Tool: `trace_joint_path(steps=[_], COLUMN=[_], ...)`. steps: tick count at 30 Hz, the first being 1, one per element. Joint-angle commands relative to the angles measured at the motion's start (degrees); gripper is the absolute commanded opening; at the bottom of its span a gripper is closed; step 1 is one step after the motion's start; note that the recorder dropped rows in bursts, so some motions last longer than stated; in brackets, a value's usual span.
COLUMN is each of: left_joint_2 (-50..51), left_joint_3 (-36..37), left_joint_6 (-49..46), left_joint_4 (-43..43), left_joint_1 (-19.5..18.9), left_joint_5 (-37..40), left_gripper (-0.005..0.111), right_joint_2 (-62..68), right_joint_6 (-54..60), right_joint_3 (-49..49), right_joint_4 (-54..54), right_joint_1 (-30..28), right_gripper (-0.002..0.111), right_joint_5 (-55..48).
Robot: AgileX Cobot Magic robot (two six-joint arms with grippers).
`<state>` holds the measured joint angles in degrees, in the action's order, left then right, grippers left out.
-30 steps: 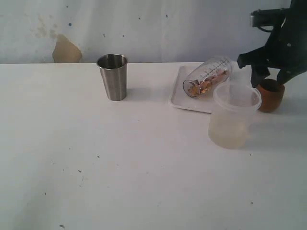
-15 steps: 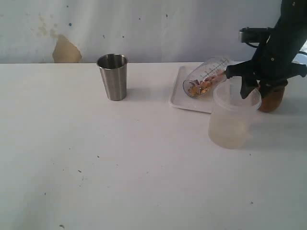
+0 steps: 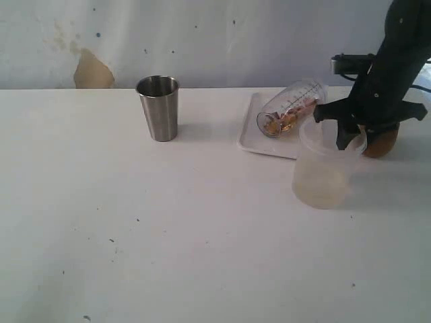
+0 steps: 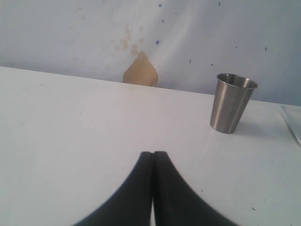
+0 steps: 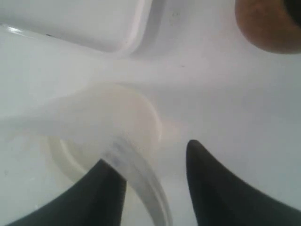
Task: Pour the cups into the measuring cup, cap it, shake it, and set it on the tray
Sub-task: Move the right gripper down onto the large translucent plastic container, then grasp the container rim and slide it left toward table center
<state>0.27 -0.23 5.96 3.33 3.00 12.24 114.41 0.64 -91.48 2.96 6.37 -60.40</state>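
Observation:
The steel tumbler (image 3: 159, 108) (image 4: 232, 102) stands upright at the left of the table. The measuring cup (image 3: 291, 108) lies on its side on the white tray (image 3: 250, 140), with orange-brown bits inside. The wooden cup (image 3: 381, 140) (image 5: 265, 23) stands at the far right, partly hidden behind my right arm. My right gripper (image 3: 353, 134) (image 5: 149, 153) is open and straddles the rim of the frosted container (image 3: 325, 176) (image 5: 117, 122), one finger inside and one outside. My left gripper (image 4: 153, 153) is shut on nothing, well above bare table, facing the tumbler.
The frosted container stands just in front of the tray and the wooden cup, close to both. A corner of the tray (image 5: 94, 28) shows beyond the container in the right wrist view. A wall with a tan patch (image 3: 92, 70) backs the table.
My right gripper has come down and to the left from above the wooden cup onto the frosted container's rim, its jaws narrowing. Nothing else has moved.

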Motion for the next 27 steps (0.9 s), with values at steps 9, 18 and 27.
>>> trace_joint_path(steps=[9,18,27], left_joint_2=[-0.3,-0.3,-0.3], left_joint_3=[0.2,0.2,0.2], left_joint_6=[0.2,0.2,0.1], left_joint_4=[-0.2,-0.2,-0.2], left_joint_1=[-0.1,-0.1,-0.1], left_joint_5=[-0.6,-0.6,-0.6], left_gripper=[0.000,0.000,0.000], right_joint_2=[1.0,1.0,-0.8], right_joint_6=[0.7,3.9,4.6], right_joint_3=[-0.4,-0.4,-0.5], right_joint_4=[0.2,6.7,6.6], right_joint_1=[-0.1,0.1,4.2], right_gripper=[0.000,0.000,0.000], right_joint_5=[0.3,-0.3,-3.4])
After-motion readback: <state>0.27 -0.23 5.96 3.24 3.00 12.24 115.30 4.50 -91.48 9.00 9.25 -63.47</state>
